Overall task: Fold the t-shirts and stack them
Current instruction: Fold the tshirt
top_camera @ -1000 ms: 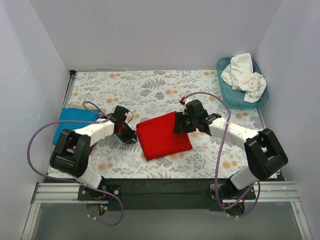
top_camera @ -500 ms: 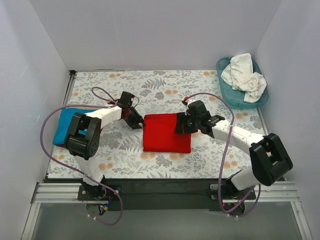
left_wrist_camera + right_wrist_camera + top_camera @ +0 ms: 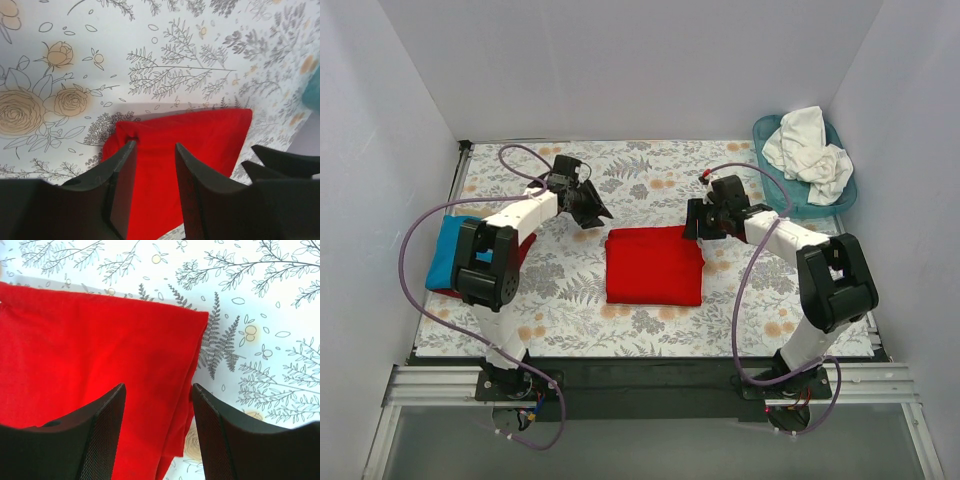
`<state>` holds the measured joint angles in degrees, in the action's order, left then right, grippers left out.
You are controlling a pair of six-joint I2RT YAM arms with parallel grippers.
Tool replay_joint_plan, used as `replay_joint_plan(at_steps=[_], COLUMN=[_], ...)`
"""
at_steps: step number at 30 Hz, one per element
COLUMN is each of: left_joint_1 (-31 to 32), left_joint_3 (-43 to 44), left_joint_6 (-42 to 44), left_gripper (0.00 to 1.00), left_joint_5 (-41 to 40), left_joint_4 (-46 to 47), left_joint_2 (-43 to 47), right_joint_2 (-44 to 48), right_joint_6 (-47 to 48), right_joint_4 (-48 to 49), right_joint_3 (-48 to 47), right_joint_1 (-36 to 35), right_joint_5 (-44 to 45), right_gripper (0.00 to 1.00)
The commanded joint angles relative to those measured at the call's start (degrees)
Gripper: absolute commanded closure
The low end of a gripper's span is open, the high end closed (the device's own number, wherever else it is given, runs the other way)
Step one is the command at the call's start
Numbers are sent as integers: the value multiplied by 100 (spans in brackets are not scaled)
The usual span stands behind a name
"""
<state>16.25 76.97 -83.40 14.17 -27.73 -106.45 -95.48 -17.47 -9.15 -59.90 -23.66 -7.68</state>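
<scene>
A folded bright red t-shirt [image 3: 655, 265] lies flat as a neat rectangle in the middle of the floral cloth. My left gripper [image 3: 598, 213] hovers just off its far left corner, open and empty; in the left wrist view the red t-shirt [image 3: 200, 135] lies beyond the left gripper [image 3: 155, 145]. My right gripper [image 3: 693, 222] hangs over the far right corner, open with nothing held; its wrist view shows the red t-shirt [image 3: 100, 340] under the right gripper [image 3: 158, 387]. A folded turquoise t-shirt [image 3: 448, 250] lies at the left edge. White t-shirts [image 3: 810, 150] are heaped in the basket.
The teal plastic basket [image 3: 772, 186] stands at the back right corner. White walls close in the table on the left, back and right. A strip of red shows under the turquoise t-shirt. Purple cables loop from both arms over the floral cloth [image 3: 650, 170].
The red t-shirt has been turned square to the table and now lies free. Both grippers have drawn back toward the far side, and the left one has opened.
</scene>
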Motion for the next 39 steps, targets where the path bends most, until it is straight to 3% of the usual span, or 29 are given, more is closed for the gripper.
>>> replay_joint_plan(at_steps=[1, 21, 26, 32, 39], left_joint_1=[18, 54, 62, 62, 62], left_joint_3=[160, 380, 380, 459, 547], left_joint_6=[332, 289, 271, 227, 183], left_gripper=[65, 68, 76, 99, 100], left_joint_5=[419, 762, 868, 850, 771], left_joint_4=[-101, 4, 30, -5, -189], left_joint_2=[-261, -868, -886, -701, -324], right_joint_2=[-181, -1350, -1447, -1429, -1271], right_joint_6=[192, -221, -300, -344, -344], right_joint_4=[194, 510, 545, 554, 554], right_joint_3=[-329, -892, -971, -980, -997], right_joint_1=[186, 327, 327, 327, 362], right_joint_5=[-216, -735, -787, -796, -787], right_gripper=[38, 42, 55, 79, 95])
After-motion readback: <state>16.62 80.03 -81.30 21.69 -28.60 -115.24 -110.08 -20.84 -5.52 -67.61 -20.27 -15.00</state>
